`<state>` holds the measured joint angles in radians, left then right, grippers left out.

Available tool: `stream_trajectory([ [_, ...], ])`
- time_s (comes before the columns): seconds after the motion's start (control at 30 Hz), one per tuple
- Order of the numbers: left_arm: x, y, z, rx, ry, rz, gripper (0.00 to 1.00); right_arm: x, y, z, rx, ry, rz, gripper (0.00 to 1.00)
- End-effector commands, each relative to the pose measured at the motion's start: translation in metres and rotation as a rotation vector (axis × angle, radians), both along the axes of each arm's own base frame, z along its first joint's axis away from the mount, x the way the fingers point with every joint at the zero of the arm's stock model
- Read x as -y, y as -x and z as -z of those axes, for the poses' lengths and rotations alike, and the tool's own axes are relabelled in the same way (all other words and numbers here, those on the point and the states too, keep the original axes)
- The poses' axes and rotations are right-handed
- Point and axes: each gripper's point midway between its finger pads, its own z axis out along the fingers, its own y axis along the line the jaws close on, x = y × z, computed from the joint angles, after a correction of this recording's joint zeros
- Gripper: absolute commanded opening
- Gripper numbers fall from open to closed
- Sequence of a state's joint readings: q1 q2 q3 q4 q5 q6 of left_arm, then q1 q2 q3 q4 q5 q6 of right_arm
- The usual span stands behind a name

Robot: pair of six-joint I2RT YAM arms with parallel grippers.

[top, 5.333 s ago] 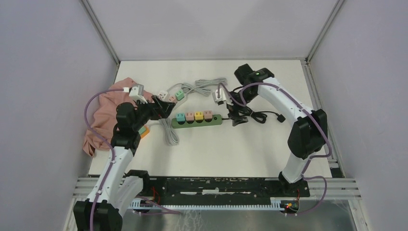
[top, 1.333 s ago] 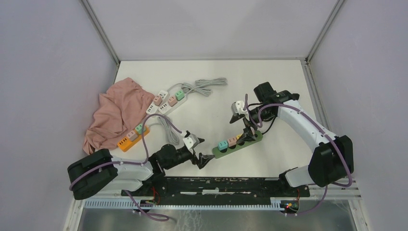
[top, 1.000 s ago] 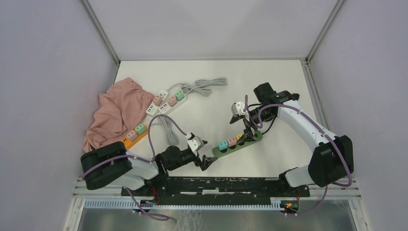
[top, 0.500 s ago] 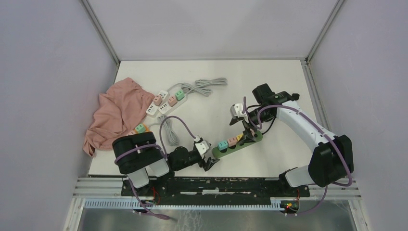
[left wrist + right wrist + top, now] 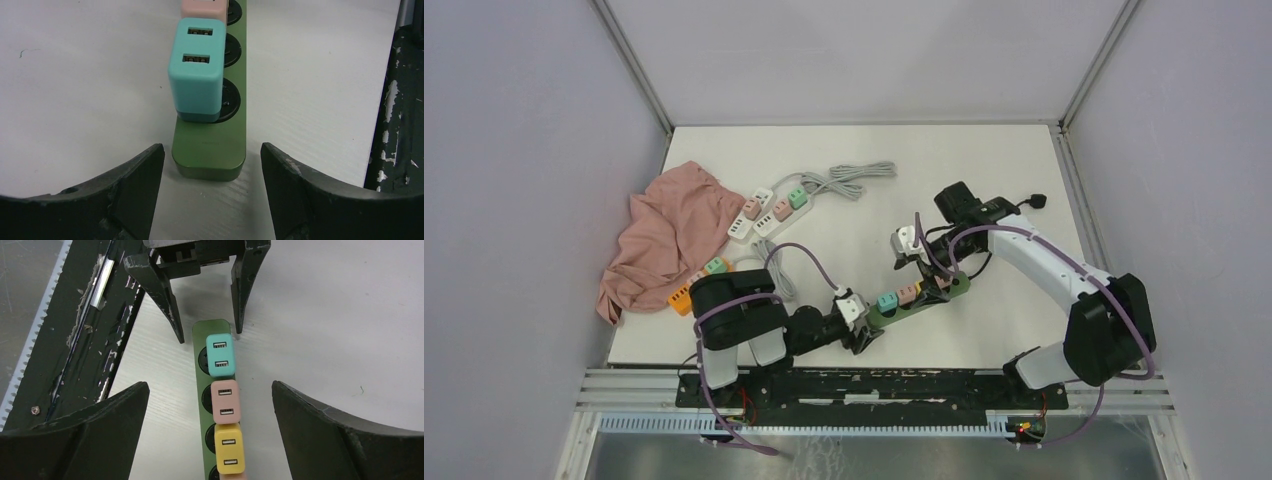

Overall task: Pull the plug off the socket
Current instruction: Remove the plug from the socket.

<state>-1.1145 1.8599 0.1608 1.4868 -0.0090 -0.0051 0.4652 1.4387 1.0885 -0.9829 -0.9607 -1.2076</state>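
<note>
Left gripper [image 5: 861, 333] has swung in from the left over the last second and now sits at the near end of the green power strip [image 5: 207, 145]. Its 2 fingers [image 5: 135, 185] are spread, 1 on each side of the strip's end. They are narrower than a second ago, but a gap shows on both sides, so no contact yet.

Just past the fingertips, the teal plug [image 5: 195, 75] is seated in the first socket. Beyond it are the pink plug [image 5: 226, 402] and then the yellow plug [image 5: 229, 450], all 3 plugged in and none lifted.

Right gripper [image 5: 210, 386] hangs above that row, fingers spread wide, plugs between them and well apart from either finger. It has slid along the strip towards the left fingers.

Reads as: left closing to pin the strip down, right lined up for a plug. Pull not started.

Far beyond both, a white strip [image 5: 764, 212] and pink cloth [image 5: 664, 235] lie untouched.
</note>
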Motion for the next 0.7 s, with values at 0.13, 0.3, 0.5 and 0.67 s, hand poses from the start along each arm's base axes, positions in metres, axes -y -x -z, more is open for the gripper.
stream_trajectory([
  [0.13, 0.012, -0.010, -0.021, 0.104, 0.061, -0.006, 0.73, -0.015, 0.002, 0.014, 0.027, 0.017, -0.022, 1.00],
  [0.3, 0.013, -0.010, -0.016, 0.096, 0.051, -0.009, 0.68, -0.024, 0.004, 0.024, 0.041, 0.041, -0.031, 0.98],
  [0.5, 0.016, -0.008, -0.013, 0.083, 0.053, 0.007, 0.56, -0.032, 0.004, 0.038, 0.074, 0.088, -0.039, 0.95],
  [0.67, 0.018, -0.004, -0.012, 0.073, 0.056, 0.027, 0.27, -0.036, 0.001, 0.045, 0.106, 0.114, -0.030, 0.90],
])
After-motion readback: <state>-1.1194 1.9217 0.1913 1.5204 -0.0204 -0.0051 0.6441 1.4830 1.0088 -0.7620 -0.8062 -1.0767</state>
